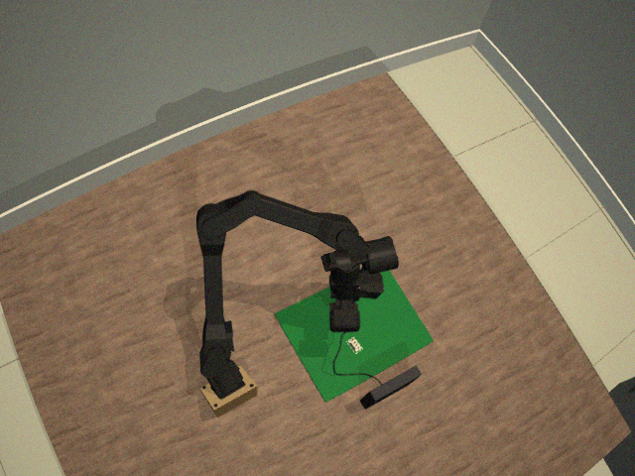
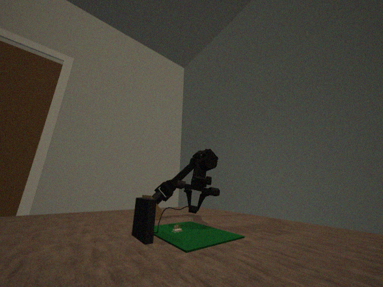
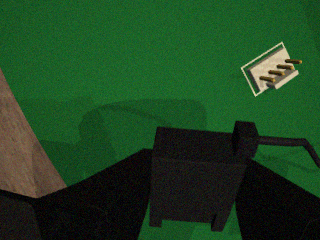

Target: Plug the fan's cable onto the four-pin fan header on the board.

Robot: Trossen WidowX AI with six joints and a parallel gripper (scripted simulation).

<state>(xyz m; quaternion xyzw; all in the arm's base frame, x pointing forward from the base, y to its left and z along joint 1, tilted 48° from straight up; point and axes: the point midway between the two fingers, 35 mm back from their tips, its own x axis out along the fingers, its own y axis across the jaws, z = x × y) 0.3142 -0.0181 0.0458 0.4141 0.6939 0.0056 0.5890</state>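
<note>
My gripper point(image 2: 193, 208) point(image 3: 195, 164) is shut on the black plug point(image 3: 197, 187), which hangs above the green board point(image 1: 379, 353) point(image 2: 197, 242) point(image 3: 150, 45). The plug sits squarely between the fingertips, and its cable point(image 1: 334, 358) point(image 2: 168, 208) point(image 3: 282, 141) leaves from its right side in the wrist view. The white four-pin header point(image 1: 354, 345) point(image 2: 177, 229) point(image 3: 275, 72) stands on the board with its pins up. In the wrist view it is up and right of the plug, turned at an angle to it. The plug and header are apart. In the top view the gripper's body hides the plug.
The black fan block point(image 1: 390, 388) point(image 2: 143, 219) stands upright at the board's edge, near the header, with the cable running to it in a loose curve. The arm's base point(image 1: 235, 397) is on the wooden table point(image 1: 128, 256), left of the board in the top view.
</note>
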